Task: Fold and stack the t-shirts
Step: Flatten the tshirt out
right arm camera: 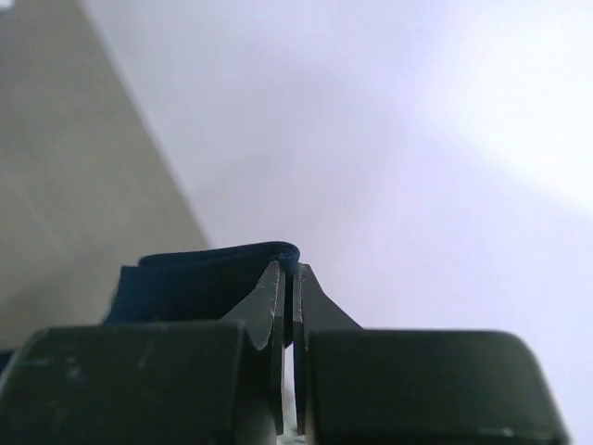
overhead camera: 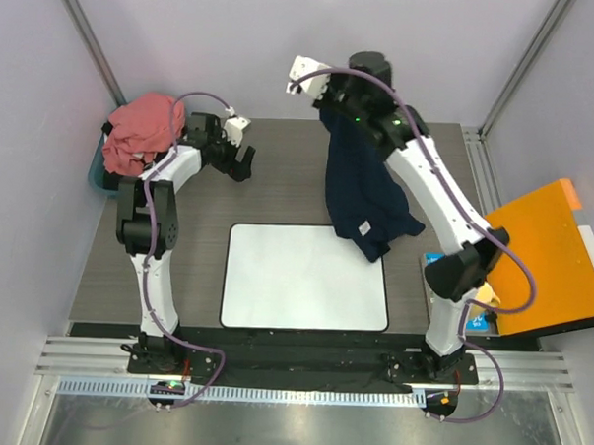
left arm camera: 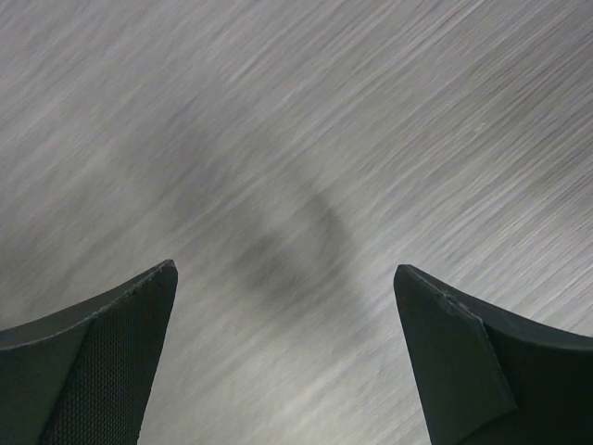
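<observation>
1. The right gripper is up high, jaws pressed together on a fold of the large, dark navy blue cloth t-shirt. The wrist view shows the pinch right at the tips.
2. The shirt hangs below those jaws, bunched and twisted. Its lowest edge appears to touch the far right corner of the white rounded-corner rectangular mat.
3. The left gripper has its jaws spread wide with nothing between them, only the grey wood-grain surface beneath.
4. The crumpled salmon-pink cloth t-shirt is heaped in the bin to the left of the left jaws, well apart from the navy one.
5. The step looks like spreading the navy shirt flat. A second grip by the left jaws, on the top edge beside the right jaws' pinch, should open the cloth.
6. Then lower it hem-first onto the mat. The pinch is shallow, so a quick swing could shake it loose.
</observation>
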`<state>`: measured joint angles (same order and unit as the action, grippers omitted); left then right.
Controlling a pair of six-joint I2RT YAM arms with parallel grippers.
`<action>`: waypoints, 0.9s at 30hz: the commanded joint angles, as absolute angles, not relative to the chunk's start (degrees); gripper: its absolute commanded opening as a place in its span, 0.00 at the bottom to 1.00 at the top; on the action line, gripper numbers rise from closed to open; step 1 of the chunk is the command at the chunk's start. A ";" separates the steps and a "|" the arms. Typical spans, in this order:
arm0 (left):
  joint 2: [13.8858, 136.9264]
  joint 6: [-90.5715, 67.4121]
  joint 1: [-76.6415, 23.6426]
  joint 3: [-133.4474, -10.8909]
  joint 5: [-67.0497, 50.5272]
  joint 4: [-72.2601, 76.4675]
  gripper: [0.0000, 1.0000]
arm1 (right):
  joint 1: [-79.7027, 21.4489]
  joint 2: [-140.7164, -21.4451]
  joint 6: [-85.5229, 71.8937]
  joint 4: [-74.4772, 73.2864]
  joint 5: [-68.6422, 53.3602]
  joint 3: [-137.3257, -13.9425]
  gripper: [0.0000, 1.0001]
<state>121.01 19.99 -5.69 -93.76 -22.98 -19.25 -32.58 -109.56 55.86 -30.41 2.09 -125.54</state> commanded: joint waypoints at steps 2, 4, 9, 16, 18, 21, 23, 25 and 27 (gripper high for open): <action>125.75 21.71 -9.13 -106.32 -36.72 -22.94 1.00 | -33.93 -101.61 71.25 -27.52 6.24 -127.79 0.01; 127.17 22.59 -10.54 -108.71 -39.45 -23.47 1.00 | -33.75 -100.29 73.03 -24.11 5.63 -128.32 0.01; 130.16 21.10 -15.03 -114.43 -40.60 -22.94 1.00 | -33.05 -101.86 81.03 -15.22 0.90 -130.17 0.01; 127.53 19.59 -15.38 -109.61 -41.75 -20.92 1.00 | -31.38 -107.83 81.39 -3.08 -10.37 -138.76 0.01; 126.48 21.00 -15.38 -108.02 -41.75 -21.62 1.00 | -31.38 -108.11 81.03 -3.43 -9.85 -139.83 0.01; 125.86 22.41 -15.38 -105.91 -41.92 -21.80 0.93 | -30.94 -103.91 79.98 -2.29 -8.88 -132.94 0.01; 127.08 21.98 -15.38 -105.64 -42.88 -21.45 0.81 | -30.85 -101.27 79.37 -1.06 -8.44 -127.99 0.01; 128.40 20.49 -15.47 -106.78 -42.02 -21.10 0.25 | -30.85 -97.92 78.15 -0.44 -7.12 -122.27 0.01; 130.33 16.89 -15.56 -107.66 -38.77 -19.51 0.00 | -30.68 -96.07 77.87 -0.53 -5.63 -117.54 0.01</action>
<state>129.64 20.47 -15.22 -105.41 -40.25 -22.65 -31.22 -103.72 79.07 -8.16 -7.68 -123.15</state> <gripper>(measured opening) 0.176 0.043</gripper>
